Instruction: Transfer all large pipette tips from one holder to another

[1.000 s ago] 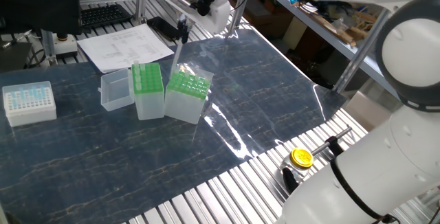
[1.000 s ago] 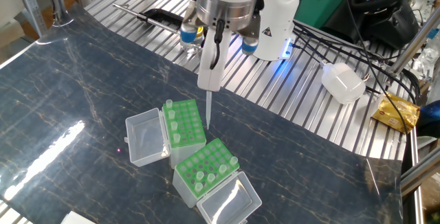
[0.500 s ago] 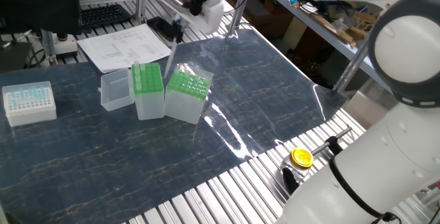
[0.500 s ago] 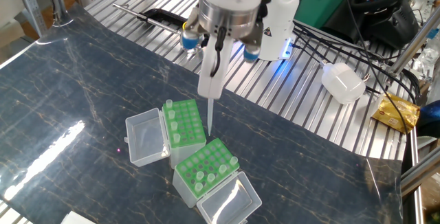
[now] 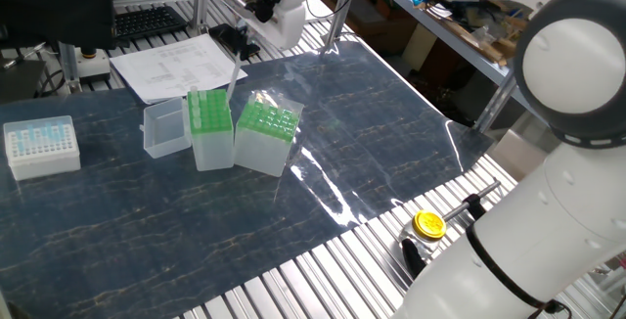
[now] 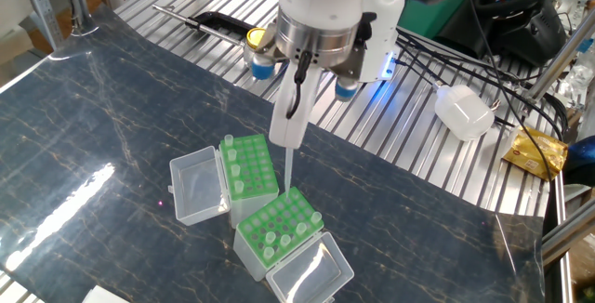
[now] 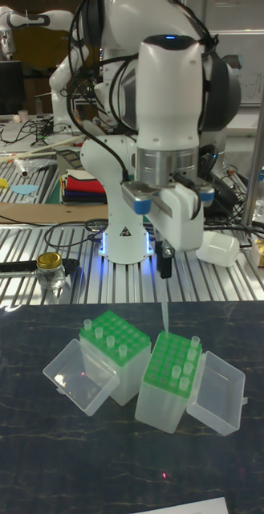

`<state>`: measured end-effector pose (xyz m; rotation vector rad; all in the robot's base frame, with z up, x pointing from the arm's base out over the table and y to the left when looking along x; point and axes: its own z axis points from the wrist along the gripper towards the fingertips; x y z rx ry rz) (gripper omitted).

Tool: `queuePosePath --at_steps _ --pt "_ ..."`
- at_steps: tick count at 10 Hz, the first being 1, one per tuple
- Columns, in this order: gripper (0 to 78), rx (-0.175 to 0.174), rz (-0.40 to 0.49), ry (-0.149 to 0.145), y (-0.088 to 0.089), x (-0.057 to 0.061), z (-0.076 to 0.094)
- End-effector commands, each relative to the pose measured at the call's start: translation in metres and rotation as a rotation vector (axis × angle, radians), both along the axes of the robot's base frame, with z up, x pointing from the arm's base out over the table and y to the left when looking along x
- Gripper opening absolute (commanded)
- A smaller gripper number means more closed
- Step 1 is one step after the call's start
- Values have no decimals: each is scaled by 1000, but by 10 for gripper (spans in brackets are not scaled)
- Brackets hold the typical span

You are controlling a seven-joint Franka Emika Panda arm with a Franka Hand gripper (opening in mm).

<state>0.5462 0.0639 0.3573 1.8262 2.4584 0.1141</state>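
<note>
The white arm reached down from above, its wrist vertical and the gripper (image 7: pixel 164 269) pointed straight at the table — hanging well clear of the surface. Blue lights glowed at the wrist. The narrow fingers (image 6: pixel 288 122) stood close together, pinching something thin — a slender tip.

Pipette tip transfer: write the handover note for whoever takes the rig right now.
Gripper: shut on one large pipette tip, held point-down above the two green-topped boxes, not seated in either.
Wider holder: several tips stand in it.
Narrower holder: a few tips are already in it, on the side by the clear lid.
Done: part of the transfer.
Left: seat the held tip in the narrower holder, then bring over the rest.
</note>
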Motion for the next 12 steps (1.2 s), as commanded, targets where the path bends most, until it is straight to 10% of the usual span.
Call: queuePosePath --at_steps 1,12 --pt "11 4 -30 -17 14 4 -3" --pt "11 -22 -14 -3 26 3 -14"
